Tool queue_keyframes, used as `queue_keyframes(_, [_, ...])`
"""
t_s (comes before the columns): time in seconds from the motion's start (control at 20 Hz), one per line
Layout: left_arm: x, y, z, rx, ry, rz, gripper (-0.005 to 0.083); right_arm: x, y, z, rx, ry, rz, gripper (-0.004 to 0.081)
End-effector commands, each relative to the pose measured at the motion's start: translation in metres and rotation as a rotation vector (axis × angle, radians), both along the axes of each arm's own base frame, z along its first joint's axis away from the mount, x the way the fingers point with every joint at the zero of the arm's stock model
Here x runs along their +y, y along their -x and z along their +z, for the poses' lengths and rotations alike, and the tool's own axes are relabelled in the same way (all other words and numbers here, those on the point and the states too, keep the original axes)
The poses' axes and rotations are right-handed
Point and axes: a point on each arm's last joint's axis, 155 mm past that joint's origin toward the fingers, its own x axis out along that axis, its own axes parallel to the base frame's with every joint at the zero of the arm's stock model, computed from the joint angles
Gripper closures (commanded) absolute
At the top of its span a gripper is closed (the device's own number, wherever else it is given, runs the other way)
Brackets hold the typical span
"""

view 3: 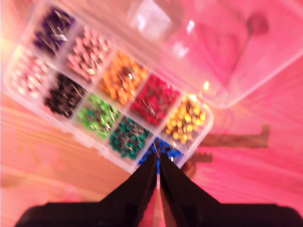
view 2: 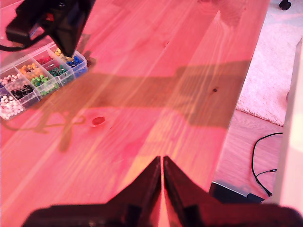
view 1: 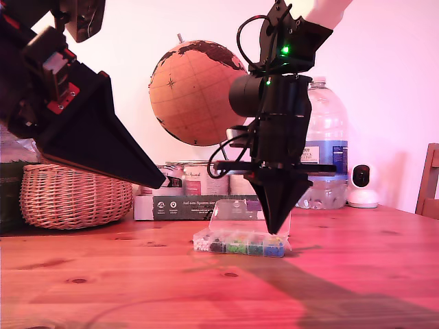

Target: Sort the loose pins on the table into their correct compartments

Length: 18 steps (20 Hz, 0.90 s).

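The clear organiser box (view 1: 240, 243) lies on the wooden table (view 1: 343, 274) with its lid (view 3: 213, 47) open. Its compartments (view 3: 123, 78) hold massed pins by colour: purple, pink, orange, red and yellow in one row; white, black, green, teal and blue in the other. My second gripper (view 3: 157, 156) is shut and points down just over the blue cell (view 3: 165, 150) at the box's end toward the exterior view's right (view 1: 276, 229). Whether anything tiny is pinched does not show. My first gripper (view 2: 162, 158) is shut and held high over bare table (view 2: 165, 71), at the exterior view's left (view 1: 161, 181). I make out no loose pins.
Along the back stand a wicker basket (view 1: 75, 195), a globe (view 1: 195, 92), a cardboard tray of tins (view 1: 185, 205), a water bottle (view 1: 326, 137) and a small white camera (view 1: 362, 185). A chair (view 1: 431, 178) shows at the exterior view's right. The table edge (view 2: 232, 123) drops to floor and rug.
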Motion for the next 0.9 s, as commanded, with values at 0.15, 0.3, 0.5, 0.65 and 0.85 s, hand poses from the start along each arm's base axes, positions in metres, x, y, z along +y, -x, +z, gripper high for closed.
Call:
queue_keyframes(0.15, [0.003, -0.001, -0.007, -0.002, -0.009, 0.013, 0.0797, 0.015, -0.01, 0.09, -0.24, -0.092, 0.031, 0.0782])
queue_keyframes(0.3, [0.003, -0.007, -0.004, -0.025, -0.006, 0.033, 0.0797, 0.015, -0.015, 0.141, -0.41, -0.078, 0.051, 0.0782])
queue_keyframes(0.5, [0.009, -0.021, 0.002, -0.06, 0.003, 0.082, 0.0797, 0.022, -0.015, 0.195, -0.572, -0.129, 0.062, 0.0783])
queue_keyframes(0.65, [0.017, -0.037, 0.022, -0.121, 0.047, 0.138, 0.0797, 0.02, -0.011, 0.214, -0.645, -0.135, 0.074, 0.0783])
queue_keyframes(0.85, [0.033, -0.047, 0.059, -0.198, 0.131, 0.206, 0.0797, 0.008, 0.004, 0.2, -0.703, -0.166, 0.059, 0.0783])
